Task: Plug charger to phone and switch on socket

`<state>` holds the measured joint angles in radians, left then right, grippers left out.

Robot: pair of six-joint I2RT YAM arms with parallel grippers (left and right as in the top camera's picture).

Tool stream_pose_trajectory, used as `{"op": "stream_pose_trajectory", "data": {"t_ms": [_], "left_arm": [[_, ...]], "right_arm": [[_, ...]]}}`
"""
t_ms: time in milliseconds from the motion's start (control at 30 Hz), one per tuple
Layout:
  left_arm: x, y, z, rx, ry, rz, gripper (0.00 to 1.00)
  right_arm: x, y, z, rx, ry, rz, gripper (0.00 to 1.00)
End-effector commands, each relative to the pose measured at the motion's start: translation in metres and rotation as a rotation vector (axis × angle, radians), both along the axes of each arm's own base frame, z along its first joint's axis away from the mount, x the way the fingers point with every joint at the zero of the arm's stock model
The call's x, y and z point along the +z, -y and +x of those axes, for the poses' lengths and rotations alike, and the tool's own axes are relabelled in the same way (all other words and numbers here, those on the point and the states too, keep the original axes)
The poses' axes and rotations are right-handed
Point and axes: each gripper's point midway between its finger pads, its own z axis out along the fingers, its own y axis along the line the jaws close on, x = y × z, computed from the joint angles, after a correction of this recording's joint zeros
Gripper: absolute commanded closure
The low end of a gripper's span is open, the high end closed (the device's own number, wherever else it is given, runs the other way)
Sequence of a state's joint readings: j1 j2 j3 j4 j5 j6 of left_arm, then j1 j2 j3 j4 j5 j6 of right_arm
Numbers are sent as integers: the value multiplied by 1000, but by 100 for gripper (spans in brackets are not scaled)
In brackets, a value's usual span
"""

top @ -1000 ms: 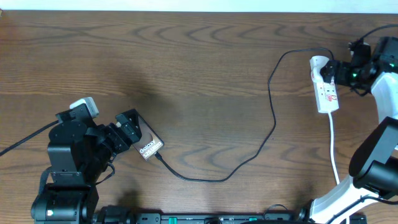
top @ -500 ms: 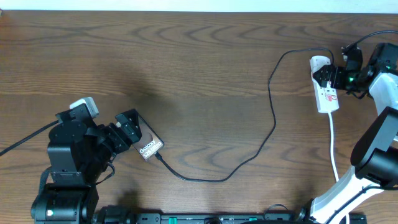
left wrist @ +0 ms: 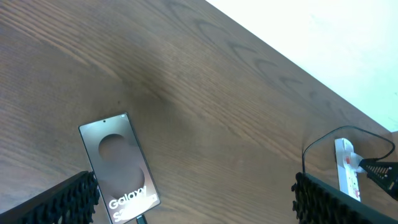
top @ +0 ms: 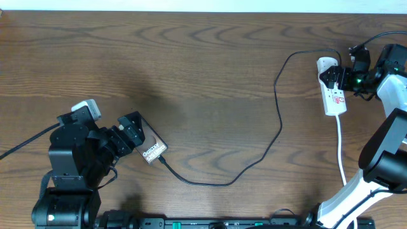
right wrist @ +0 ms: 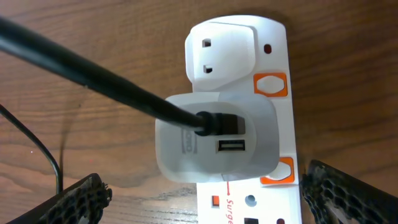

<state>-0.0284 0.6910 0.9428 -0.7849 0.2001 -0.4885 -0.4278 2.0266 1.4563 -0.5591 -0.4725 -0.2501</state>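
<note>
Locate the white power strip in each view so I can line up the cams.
Overhead: the socket lies near the right edge, in the upper half.
Left wrist: small and far off, at the lower right edge.
Right wrist: seen close up, filling the middle of the picture.
Shared landmark: the black charger cable, which runs into the socket in all three views.

**Phone front left, socket far right**

The phone point(top: 153, 150) lies on the table point(top: 191, 57) at front left, its rear end under the left gripper point(top: 132, 130). The charger point(top: 280, 121) runs from the phone's front end rightward, then back to an adapter point(right wrist: 255, 134) plugged into the socket point(top: 332, 95). The right gripper point(top: 340, 76) sits over the adapter. A cord point(top: 340, 149) leads forward from the socket.
</note>
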Motion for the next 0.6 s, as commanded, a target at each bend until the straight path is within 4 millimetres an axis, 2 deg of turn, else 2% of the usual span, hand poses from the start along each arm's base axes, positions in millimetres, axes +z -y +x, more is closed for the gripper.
{"op": "stream_pose_trajectory", "data": {"t_ms": [0,567], "left_arm": [[8,0,0,-14,23,20,2],[8,0,0,-14,23,20,2]], "right_arm": [[-12,-1,-1,-1,-20,27,1],[-16,-2,-2,-25,-36,48,1]]}}
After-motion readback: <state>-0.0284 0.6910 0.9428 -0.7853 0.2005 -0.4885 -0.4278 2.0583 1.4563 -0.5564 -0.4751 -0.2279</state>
